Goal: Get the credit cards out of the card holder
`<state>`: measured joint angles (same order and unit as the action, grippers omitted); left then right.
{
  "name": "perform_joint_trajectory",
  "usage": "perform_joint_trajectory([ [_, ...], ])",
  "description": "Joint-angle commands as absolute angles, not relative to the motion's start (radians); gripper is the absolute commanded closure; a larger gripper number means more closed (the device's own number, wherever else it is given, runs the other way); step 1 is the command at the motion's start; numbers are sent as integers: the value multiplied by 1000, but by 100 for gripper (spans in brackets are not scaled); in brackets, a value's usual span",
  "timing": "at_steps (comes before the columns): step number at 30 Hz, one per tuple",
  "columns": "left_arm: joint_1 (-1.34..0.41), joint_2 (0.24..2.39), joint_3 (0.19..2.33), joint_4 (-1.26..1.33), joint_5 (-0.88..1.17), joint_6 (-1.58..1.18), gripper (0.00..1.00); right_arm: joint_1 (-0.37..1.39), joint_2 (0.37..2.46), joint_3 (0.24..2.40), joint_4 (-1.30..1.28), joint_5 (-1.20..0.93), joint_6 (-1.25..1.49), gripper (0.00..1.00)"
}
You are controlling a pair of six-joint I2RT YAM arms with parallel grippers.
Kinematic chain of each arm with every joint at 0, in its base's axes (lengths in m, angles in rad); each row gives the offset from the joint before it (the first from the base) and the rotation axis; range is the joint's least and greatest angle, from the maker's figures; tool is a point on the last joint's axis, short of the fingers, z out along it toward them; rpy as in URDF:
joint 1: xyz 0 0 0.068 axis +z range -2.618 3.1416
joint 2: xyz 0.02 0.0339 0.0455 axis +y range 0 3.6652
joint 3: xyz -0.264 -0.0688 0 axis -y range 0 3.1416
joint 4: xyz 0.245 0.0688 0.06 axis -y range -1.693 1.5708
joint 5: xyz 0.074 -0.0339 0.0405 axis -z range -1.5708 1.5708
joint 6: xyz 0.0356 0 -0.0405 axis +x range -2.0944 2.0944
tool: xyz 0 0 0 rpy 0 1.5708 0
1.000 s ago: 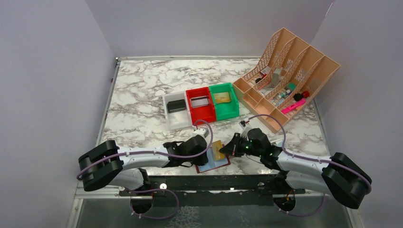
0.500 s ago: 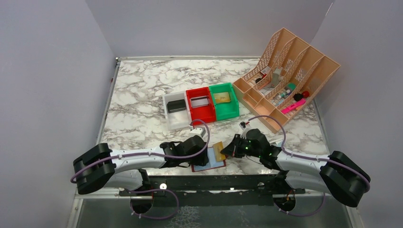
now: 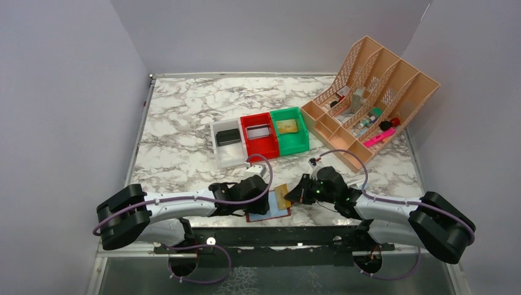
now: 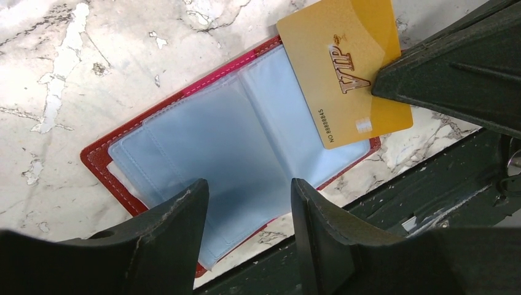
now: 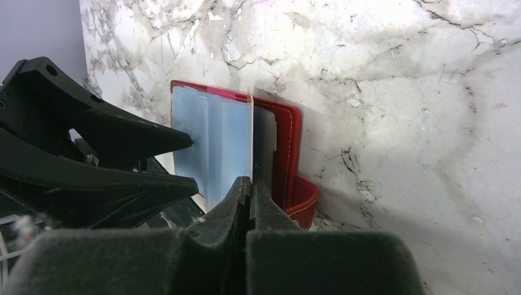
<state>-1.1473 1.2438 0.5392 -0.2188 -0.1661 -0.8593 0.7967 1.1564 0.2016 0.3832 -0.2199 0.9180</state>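
The card holder (image 4: 246, 141) lies open on the marble at the table's near edge, dark red with light-blue pockets; in the top view the card holder (image 3: 268, 214) sits between both arms. A gold credit card (image 4: 344, 67) marked VIP sticks out over its right side. My right gripper (image 5: 250, 181) is shut on that card (image 5: 250, 135), which is seen edge-on there. My left gripper (image 4: 249, 187) hovers open over the blue pockets with nothing between its fingers. From above, the left gripper (image 3: 263, 201) and the right gripper (image 3: 293, 195) flank the gold card (image 3: 282, 196).
Three bins stand side by side mid-table: a white bin (image 3: 231, 157) with a black card, a red bin (image 3: 263, 147) with a silver card, a green bin (image 3: 295, 142) with a gold card. A peach desk organizer (image 3: 368, 101) holding small items stands at the right. A dark rail (image 4: 430, 184) borders the near edge.
My left gripper has opened and let go of the card holder, which has shifted slightly left. The right gripper stays shut on the gold card.
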Motion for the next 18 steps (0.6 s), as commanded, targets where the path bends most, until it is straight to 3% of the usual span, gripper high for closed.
perform_joint_trajectory([
  [1,-1155,1244,546,-298,-224,-840,41,795,1119,195,383,-231,898,99],
  [7,-1154,1225,722,-403,-346,-725,15,795,973,241,249,-112,825,99],
  [13,-1138,1220,793,-490,-432,-690,5,794,906,337,101,58,675,99],
  [18,-1100,1166,763,-518,-513,-687,4,795,891,344,109,170,617,99],
])
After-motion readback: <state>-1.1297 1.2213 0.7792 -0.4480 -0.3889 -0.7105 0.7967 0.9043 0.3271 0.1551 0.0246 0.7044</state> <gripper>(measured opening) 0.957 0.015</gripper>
